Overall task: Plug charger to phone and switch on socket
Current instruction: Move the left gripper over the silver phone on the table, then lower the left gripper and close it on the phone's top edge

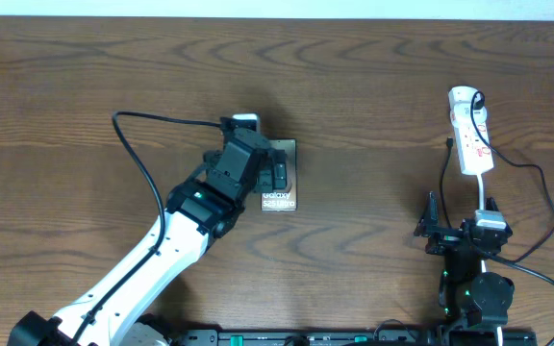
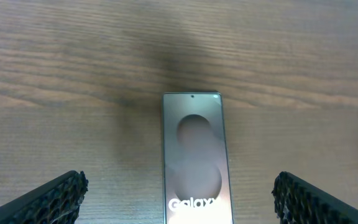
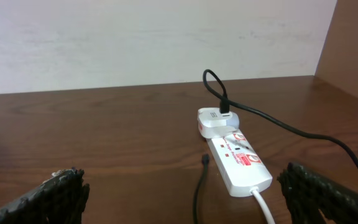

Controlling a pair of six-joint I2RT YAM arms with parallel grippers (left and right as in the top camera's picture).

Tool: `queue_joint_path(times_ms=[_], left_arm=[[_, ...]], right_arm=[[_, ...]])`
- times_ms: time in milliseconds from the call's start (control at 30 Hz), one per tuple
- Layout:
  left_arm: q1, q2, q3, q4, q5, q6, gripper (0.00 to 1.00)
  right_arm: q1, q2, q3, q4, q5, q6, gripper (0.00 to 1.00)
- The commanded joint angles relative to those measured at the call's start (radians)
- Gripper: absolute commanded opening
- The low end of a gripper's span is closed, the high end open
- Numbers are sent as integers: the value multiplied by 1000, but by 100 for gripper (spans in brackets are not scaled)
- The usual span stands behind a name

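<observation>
I judge the job barely begun. The phone (image 2: 196,155) lies flat on the counter (image 2: 55,74) between the wide-spread fingers of my left gripper (image 2: 179,193), which grips nothing, while the charger (image 3: 205,160) lies with its plug end loose just beside the socket (image 3: 238,163), well apart from the phone, so plugging in and switching on are both left. My right gripper (image 3: 182,183) is also spread and empty, short of the socket. The right wrist and overhead views both show the white adapter (image 3: 215,121) seated at the socket's far end; only the overhead shows phone and socket together, and I cannot read the switch.

Phone (image 1: 280,200) centre, socket (image 1: 471,139) far rt, charger (image 3: 205,160) tip at its left.
</observation>
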Motion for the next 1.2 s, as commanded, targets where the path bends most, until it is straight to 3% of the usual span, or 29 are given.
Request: queue_joint_path(times_ms=[0, 167, 400, 1167], left_arm=[[10, 19, 56, -3, -5, -25, 98], [10, 93, 135, -21, -5, -5, 98], [10, 353, 378, -245, -47, 23, 98], [10, 607, 378, -258, 172, -10, 98]], right_arm=[[-3, -5, -5, -1, -1, -11, 99], [-2, -5, -5, -1, -1, -11, 99], [-2, -5, -5, -1, -1, -11, 99], [-2, -5, -5, -1, -1, -11, 99]])
